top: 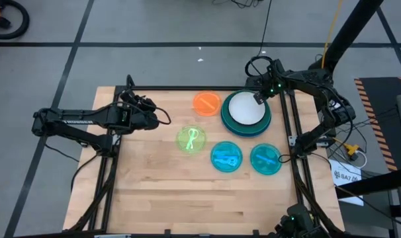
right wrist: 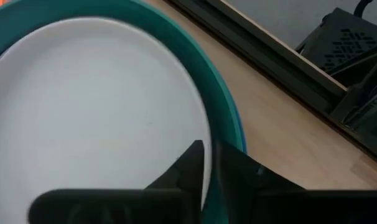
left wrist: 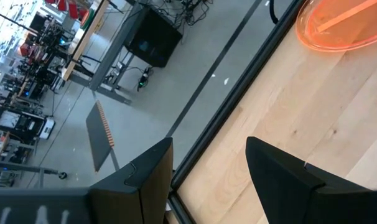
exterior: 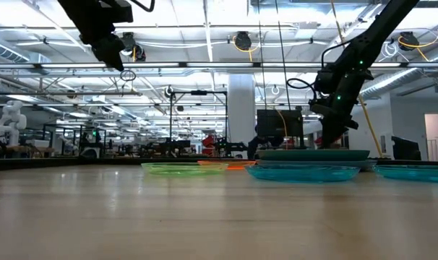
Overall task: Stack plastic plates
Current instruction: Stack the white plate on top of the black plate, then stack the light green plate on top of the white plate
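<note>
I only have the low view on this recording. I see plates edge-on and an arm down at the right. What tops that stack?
Observer: A white plate lies on top, over a dark teal plate.
Operator: Which gripper is there?
Observer: The right gripper, at the white plate's far rim; the right wrist view shows its fingers a narrow slit apart at that rim.
Operator: Which small plates remain unstacked?
Observer: Four: an orange plate, a lime green plate and two cyan plates.
Operator: The other arm?
Observer: The left gripper waits open, left of the orange plate.
</note>
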`<move>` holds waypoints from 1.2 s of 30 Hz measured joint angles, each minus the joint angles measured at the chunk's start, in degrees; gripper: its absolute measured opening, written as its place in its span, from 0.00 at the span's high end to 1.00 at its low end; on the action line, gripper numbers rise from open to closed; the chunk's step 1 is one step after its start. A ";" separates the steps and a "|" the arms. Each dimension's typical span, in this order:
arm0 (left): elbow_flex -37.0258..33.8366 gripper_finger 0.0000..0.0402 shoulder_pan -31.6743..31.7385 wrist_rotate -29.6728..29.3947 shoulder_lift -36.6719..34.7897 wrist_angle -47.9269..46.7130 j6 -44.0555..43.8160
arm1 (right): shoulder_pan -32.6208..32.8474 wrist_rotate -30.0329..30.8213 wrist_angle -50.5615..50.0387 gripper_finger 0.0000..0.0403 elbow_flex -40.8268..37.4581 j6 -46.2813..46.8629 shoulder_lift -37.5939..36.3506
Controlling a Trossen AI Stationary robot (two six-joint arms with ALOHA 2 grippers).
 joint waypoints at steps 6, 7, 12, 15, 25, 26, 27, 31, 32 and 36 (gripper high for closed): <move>0.00 0.48 0.00 0.00 0.00 0.00 -0.02 | 0.02 0.00 0.00 0.80 0.00 0.05 0.00; 0.00 0.48 0.00 0.00 0.00 0.00 0.00 | 0.02 0.00 0.00 0.79 0.00 0.29 -0.02; 0.00 0.48 0.00 0.00 0.00 0.95 0.07 | 0.52 0.04 0.00 0.76 0.00 3.00 -1.71; 0.00 0.48 0.00 0.00 0.00 2.57 1.26 | 1.85 0.07 0.02 0.76 0.00 3.52 -3.85; -0.01 0.48 0.00 0.02 0.00 2.79 0.88 | 8.75 0.18 2.43 0.78 0.00 7.98 -12.34; 0.00 0.48 0.00 0.03 0.00 2.80 0.36 | 9.74 0.20 2.37 0.78 0.00 7.99 -13.13; 0.00 0.48 0.00 0.10 0.00 2.80 -0.44 | 10.85 0.21 2.28 0.78 0.00 8.22 -13.88; 0.00 0.48 -0.01 1.91 0.00 2.74 -5.65 | 16.11 0.50 2.21 0.78 0.00 10.15 -16.51; 0.00 0.48 -0.22 2.50 0.00 2.59 -7.13 | 17.58 0.50 2.33 0.78 -0.11 10.38 -17.15; -0.33 0.48 -1.91 5.23 0.66 2.64 -10.73 | 24.09 2.81 6.64 0.78 -3.28 11.90 -20.39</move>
